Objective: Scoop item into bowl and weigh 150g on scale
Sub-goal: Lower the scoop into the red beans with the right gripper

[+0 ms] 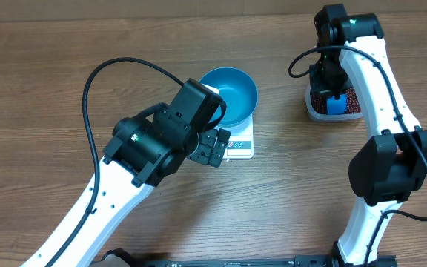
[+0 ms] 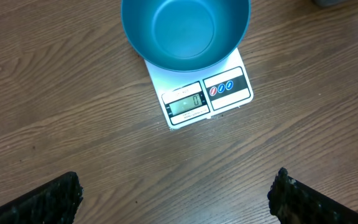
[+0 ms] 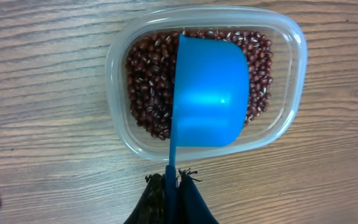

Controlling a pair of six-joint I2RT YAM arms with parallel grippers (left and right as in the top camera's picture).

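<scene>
1. The left hand [image 1: 215, 146] is hanging over the table [image 1: 43, 67] with its jaws spread wide and holding nothing. It is sitting just beside the display edge of the scale [image 1: 241, 142], and its wrist camera is looking straight down on that scale.
2. The bowl [image 1: 232, 96] is resting on the scale with nothing in it yet, and the display is showing zero.
3. Well apart to the right, the clear tub [image 3: 118, 118] is holding the beans [image 3: 148, 74].
4. The right hand [image 3: 171, 183] is pinching the thin handle of the blue scoop [image 3: 210, 93] with its jaws fully closed on it. The handle is running straight back to the hand, and the cup is lying over the beans inside the tub. I cannot tell whether it is loaded.
5. The next move is likely turning on this: the bowl is lying to the right hand's left, across bare table, so the loaded scoop is needing a level sideways carry. The right arm is the one placed for it, while the left is the nearer one to the bowl.
</scene>
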